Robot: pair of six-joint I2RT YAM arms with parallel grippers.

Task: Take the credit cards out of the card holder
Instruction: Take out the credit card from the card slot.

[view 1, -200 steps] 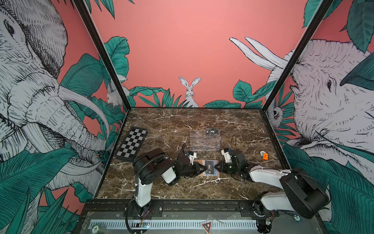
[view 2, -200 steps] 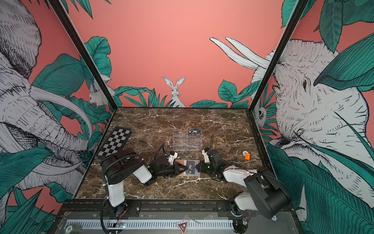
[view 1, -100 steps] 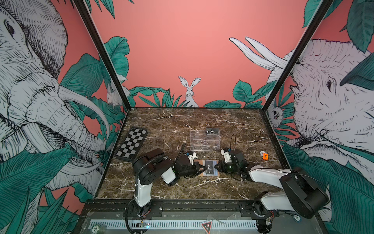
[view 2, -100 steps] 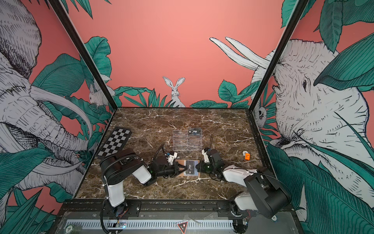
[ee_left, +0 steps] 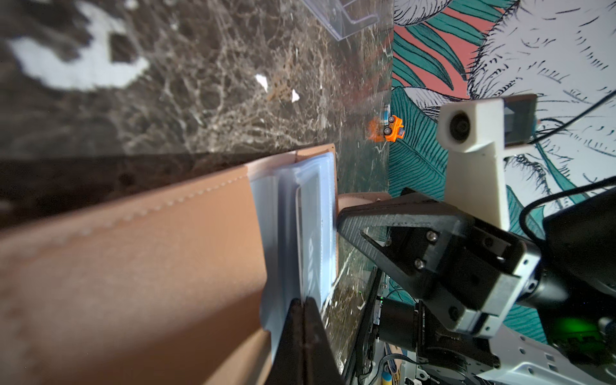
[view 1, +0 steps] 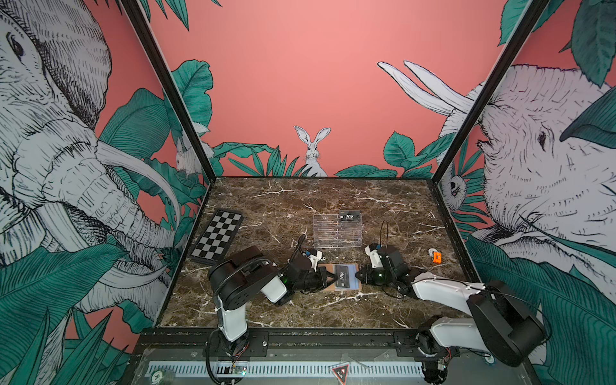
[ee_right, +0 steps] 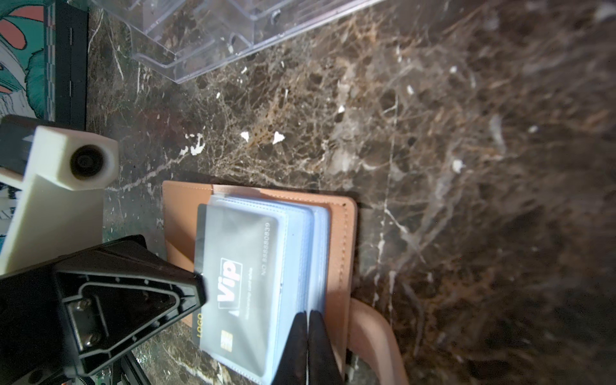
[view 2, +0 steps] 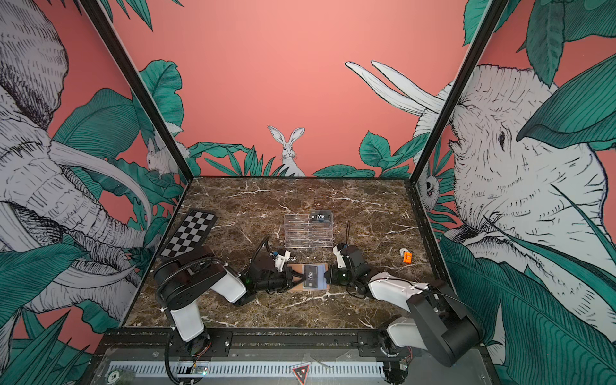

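The tan card holder (view 1: 328,268) lies open on the marble floor between both arms, its clear sleeves up. A dark credit card (ee_right: 240,276) with white "Vip" lettering sits in the top sleeve, one edge poking out. My left gripper (ee_right: 196,290) is shut on that edge; in its own view the fingers (ee_left: 293,333) pinch together at the sleeve's rim. On the opposite side my right gripper (ee_right: 308,336) is shut on the stack of sleeves beside the snap tab (ee_right: 373,333). In both top views the two grippers, left (view 1: 333,277) and right (view 1: 357,275), meet at the holder.
A clear acrylic tiered stand (view 1: 336,231) stands just behind the holder with another Vip card (view 1: 349,216) in its top row. A chequered board (view 1: 216,239) lies at the left wall. A small orange toy (view 1: 436,257) sits at the right.
My left gripper has closed on the card's edge. Both arms have hardly moved, and the holder lies where it was.
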